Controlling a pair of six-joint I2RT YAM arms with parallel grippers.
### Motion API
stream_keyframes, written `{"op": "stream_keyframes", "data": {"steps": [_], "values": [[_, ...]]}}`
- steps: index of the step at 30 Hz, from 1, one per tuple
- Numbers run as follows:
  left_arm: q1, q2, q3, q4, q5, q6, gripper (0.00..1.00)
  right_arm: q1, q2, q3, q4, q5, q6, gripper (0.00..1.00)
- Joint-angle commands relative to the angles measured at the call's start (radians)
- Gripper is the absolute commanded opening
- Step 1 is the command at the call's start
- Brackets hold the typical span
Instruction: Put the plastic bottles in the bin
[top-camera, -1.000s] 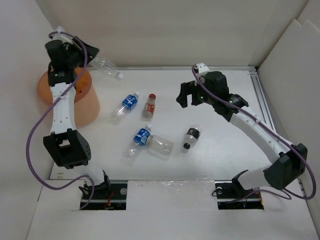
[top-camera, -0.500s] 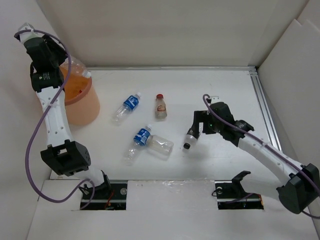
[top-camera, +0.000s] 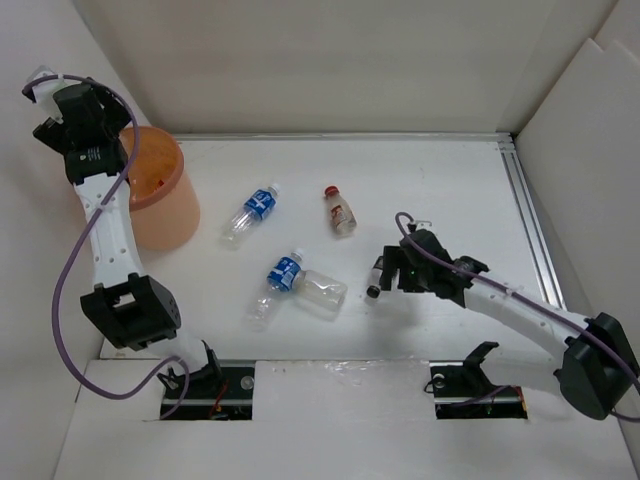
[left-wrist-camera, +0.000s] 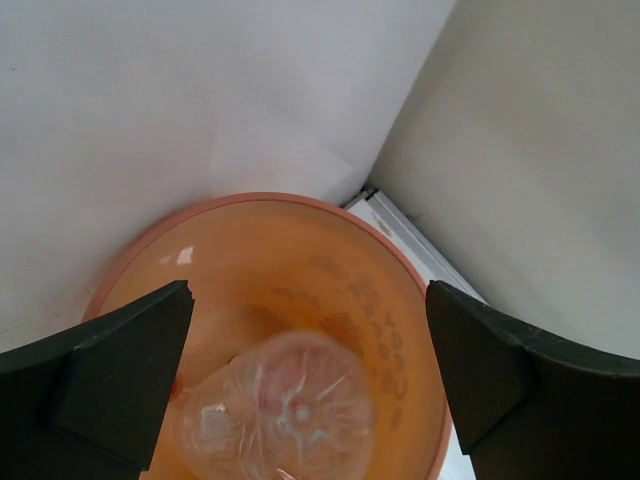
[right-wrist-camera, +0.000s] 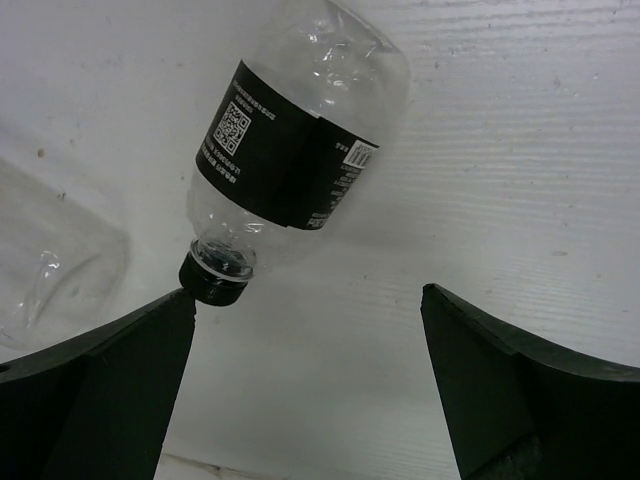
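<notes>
The orange bin stands at the far left. My left gripper hangs over its left rim, open and empty. In the left wrist view a clear plastic bottle lies inside the bin, below the open left gripper. My right gripper is low over a black-labelled bottle. In the right wrist view that bottle lies just ahead of the open right gripper, its black cap beside the left finger. Other bottles lie on the table: blue-labelled, red-labelled, blue-labelled, clear.
White walls close in the table at the back and on both sides. A metal rail runs along the right edge. The bin sits tight in the left corner against the wall.
My left gripper opened and let go of the clear bottle, which now lies in the bin. My right arm came down and nearer, to the black-labelled bottle. The red-labelled bottle shifted right.
</notes>
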Motion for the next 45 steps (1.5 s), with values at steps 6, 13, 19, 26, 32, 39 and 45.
{"op": "stream_keyframes", "data": {"steps": [6, 13, 19, 26, 32, 39, 45], "values": [[0.003, 0.012, 0.084, -0.072, -0.079, -0.047, 1.0, 0.057, 0.146, 0.051, 0.077, 0.176, 0.161, 0.98], [0.003, -0.101, 0.004, -0.031, -0.044, -0.038, 1.0, 0.068, 0.317, 0.107, 0.189, 0.176, 0.194, 0.95], [0.003, -0.123, -0.005, -0.021, 0.068, -0.038, 1.0, 0.077, 0.387, 0.118, 0.223, 0.209, 0.217, 0.94], [0.003, -0.123, -0.005, -0.021, 0.157, -0.038, 1.0, 0.077, 0.458, 0.152, 0.223, 0.274, 0.245, 0.97], [0.003, -0.123, -0.014, -0.003, 0.226, -0.047, 1.0, 0.053, 0.527, 0.189, 0.212, 0.309, 0.254, 0.88], [-0.017, -0.123, -0.014, 0.006, 0.361, -0.037, 1.0, 0.044, 0.5, 0.189, 0.212, 0.288, 0.243, 0.23], [-0.183, -0.133, -0.004, 0.025, 0.513, -0.003, 1.0, 0.044, 0.363, 0.18, 0.158, 0.32, 0.217, 0.23]]}}
